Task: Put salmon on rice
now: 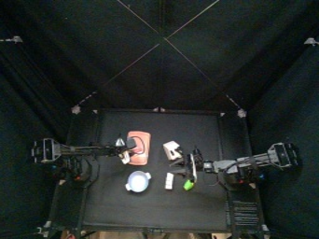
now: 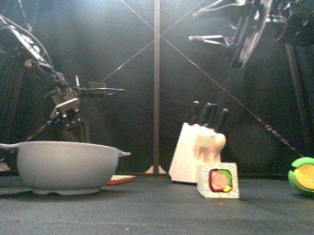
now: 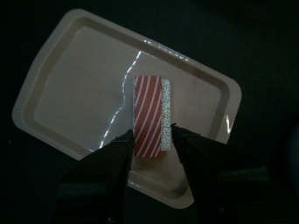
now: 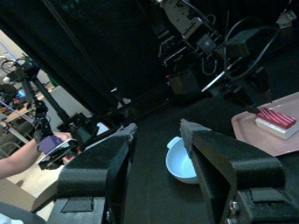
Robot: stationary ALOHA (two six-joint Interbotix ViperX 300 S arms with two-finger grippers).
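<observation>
The salmon, a red-and-white striped strip, lies on top of a white rice block on the pink tray. My left gripper is open just above it, one jaw on each side of its near end, not touching. In the right wrist view the salmon sits on the rice on the tray, with the left arm above. In the top view the left gripper is over the tray. My right gripper is open and empty, to the right of the blue-white bowl.
A white knife block stands right of the tray. The bowl, a sushi roll piece and a green-yellow toy sit near the front edge. A person's hand shows beyond the curtains.
</observation>
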